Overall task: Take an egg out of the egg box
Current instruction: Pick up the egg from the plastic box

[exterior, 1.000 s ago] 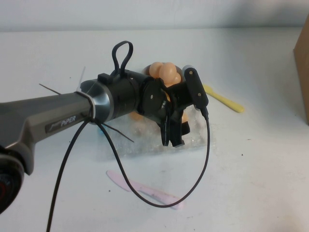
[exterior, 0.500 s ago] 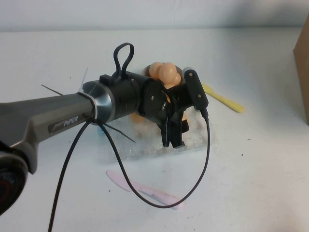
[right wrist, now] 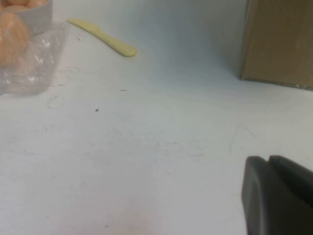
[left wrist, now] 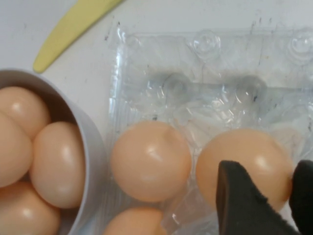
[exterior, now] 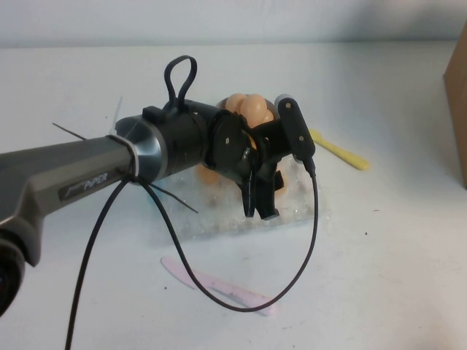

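My left gripper (exterior: 260,208) reaches down into the clear plastic egg box (exterior: 292,215) at mid-table. In the left wrist view its gripper (left wrist: 281,191) has a black finger on each side of an orange-tan egg (left wrist: 249,156), which still sits in its cup of the egg box (left wrist: 210,88). A second egg (left wrist: 149,159) stands beside it and a third (left wrist: 132,223) shows below. My right gripper (right wrist: 269,157) is shut and empty, low over bare table, and is out of the high view.
A grey-white bowl (left wrist: 90,142) holding several eggs (exterior: 248,108) stands against the box's far side. A yellow spatula (exterior: 339,149) lies to the right, a pink one (exterior: 219,284) near the front. A cardboard box (exterior: 456,109) stands at the right edge.
My left arm and wrist have shifted slightly up and back; the fingers stay at the same egg in the box. Nothing else has moved.
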Controlling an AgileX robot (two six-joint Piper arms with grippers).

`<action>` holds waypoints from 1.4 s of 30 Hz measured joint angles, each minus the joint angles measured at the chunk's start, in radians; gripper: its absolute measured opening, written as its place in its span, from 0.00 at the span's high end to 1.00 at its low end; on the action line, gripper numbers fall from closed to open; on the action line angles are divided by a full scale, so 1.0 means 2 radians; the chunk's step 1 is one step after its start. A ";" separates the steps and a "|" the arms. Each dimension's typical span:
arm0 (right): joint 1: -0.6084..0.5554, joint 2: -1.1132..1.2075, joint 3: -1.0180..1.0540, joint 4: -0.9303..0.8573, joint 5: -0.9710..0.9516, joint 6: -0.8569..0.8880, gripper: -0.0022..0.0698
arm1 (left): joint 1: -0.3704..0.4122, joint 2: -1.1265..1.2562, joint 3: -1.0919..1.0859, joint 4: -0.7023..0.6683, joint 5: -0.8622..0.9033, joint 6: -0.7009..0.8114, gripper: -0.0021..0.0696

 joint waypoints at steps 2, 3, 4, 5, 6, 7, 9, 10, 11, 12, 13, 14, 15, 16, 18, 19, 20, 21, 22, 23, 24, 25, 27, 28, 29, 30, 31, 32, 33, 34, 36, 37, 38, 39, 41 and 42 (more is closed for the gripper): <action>0.000 0.000 0.000 0.000 0.000 0.000 0.99 | 0.000 -0.010 0.000 0.000 0.001 0.000 0.71; 0.000 0.000 0.000 0.000 0.000 0.000 0.99 | 0.000 -0.013 0.000 0.000 0.002 0.000 0.72; 0.000 0.000 0.000 0.000 0.000 0.000 0.99 | 0.000 -0.019 0.000 0.000 0.002 -0.001 0.73; 0.000 0.000 0.000 0.000 0.000 0.000 0.99 | 0.000 -0.023 0.000 0.000 0.002 -0.002 0.74; 0.000 0.000 0.000 0.000 0.000 0.000 0.99 | 0.000 -0.029 0.000 0.000 0.003 -0.004 0.74; 0.000 0.000 0.000 0.000 0.000 0.000 0.99 | 0.000 -0.033 0.000 0.000 0.003 -0.009 0.74; 0.000 0.000 0.000 0.000 0.000 0.000 0.99 | 0.000 -0.039 0.000 0.000 0.004 -0.020 0.74; 0.000 0.000 0.000 0.000 0.000 0.000 0.99 | 0.000 -0.040 0.000 0.000 0.003 -0.024 0.74; 0.000 0.000 0.000 0.000 0.000 0.000 0.99 | 0.000 -0.040 0.000 0.000 0.004 -0.027 0.74; 0.000 0.000 0.000 0.000 0.000 0.000 0.99 | 0.000 -0.040 0.000 0.002 0.006 -0.029 0.72; 0.000 0.000 0.000 0.000 0.000 0.000 0.99 | 0.000 -0.040 0.000 0.003 0.009 -0.029 0.69; 0.000 0.000 0.000 0.000 0.000 0.000 0.99 | 0.000 -0.040 0.000 0.004 0.010 -0.029 0.64; 0.000 0.000 0.000 0.000 0.000 0.000 0.99 | 0.000 -0.040 0.000 0.005 0.010 -0.025 0.58; 0.000 0.000 0.000 0.000 0.000 0.000 0.99 | 0.000 -0.040 0.000 0.005 0.010 -0.021 0.50; 0.000 0.000 0.000 0.000 0.000 0.000 0.99 | 0.000 -0.037 0.000 0.006 0.010 -0.017 0.37; 0.000 0.000 0.000 0.000 0.000 0.000 0.99 | 0.000 -0.035 0.000 0.006 0.009 -0.015 0.28; 0.000 0.000 0.000 0.000 0.000 0.000 0.99 | 0.000 -0.032 0.000 0.006 0.009 -0.014 0.23; 0.000 0.000 0.000 0.000 0.000 0.000 0.99 | 0.000 -0.029 0.000 0.006 0.009 -0.014 0.21; 0.000 0.000 0.000 0.000 0.000 0.000 0.99 | 0.000 -0.026 0.000 0.006 0.009 -0.014 0.19; 0.000 0.000 0.000 0.000 0.000 0.000 0.99 | 0.000 -0.022 0.000 0.006 0.010 -0.014 0.18; 0.000 0.000 0.000 0.000 0.000 0.000 0.99 | 0.000 -0.019 0.000 0.006 0.010 -0.014 0.18; 0.000 0.000 0.000 0.000 0.000 0.000 0.99 | 0.000 -0.016 0.000 0.006 0.010 -0.013 0.18; 0.000 0.000 0.000 0.000 0.000 0.000 0.99 | 0.000 -0.011 0.000 0.006 0.011 -0.013 0.20; 0.000 0.000 0.000 0.000 0.000 0.000 0.99 | 0.000 -0.009 0.000 0.006 0.011 -0.013 0.21; 0.000 0.000 0.000 0.000 0.000 0.000 0.99 | 0.000 -0.007 0.000 0.006 0.011 -0.013 0.23; 0.000 0.000 0.000 0.000 0.000 0.000 0.99 | 0.000 -0.005 0.000 0.006 0.011 -0.013 0.25; 0.000 0.000 0.000 0.000 0.000 0.000 0.99 | 0.000 -0.004 0.000 0.006 0.011 -0.013 0.28; 0.000 0.000 0.000 0.000 0.000 0.000 0.99 | 0.000 -0.002 0.000 0.006 0.011 -0.013 0.30; 0.000 0.000 0.000 0.000 0.000 0.000 0.99 | 0.000 -0.001 0.000 0.006 0.011 -0.013 0.33; 0.000 0.000 0.000 0.000 0.000 0.000 0.99 | 0.000 0.000 0.000 0.006 0.011 -0.013 0.35; 0.000 0.000 0.000 0.000 0.000 0.000 0.99 | 0.000 0.002 0.000 0.006 0.011 -0.013 0.37; 0.000 0.000 0.000 0.000 0.000 0.000 0.99 | 0.000 0.002 0.000 0.006 0.011 -0.013 0.38; 0.000 0.000 0.000 0.000 0.000 0.000 0.99 | 0.000 0.003 0.000 0.006 0.009 -0.013 0.38; 0.000 0.000 0.000 0.000 0.000 0.000 0.99 | 0.000 0.003 0.000 0.006 0.008 -0.013 0.39; 0.000 0.000 0.000 0.000 0.000 0.000 0.99 | 0.000 0.006 0.000 0.006 0.007 -0.013 0.39; 0.000 0.000 0.000 0.000 0.000 0.000 0.99 | 0.000 0.008 0.000 0.006 0.005 -0.013 0.39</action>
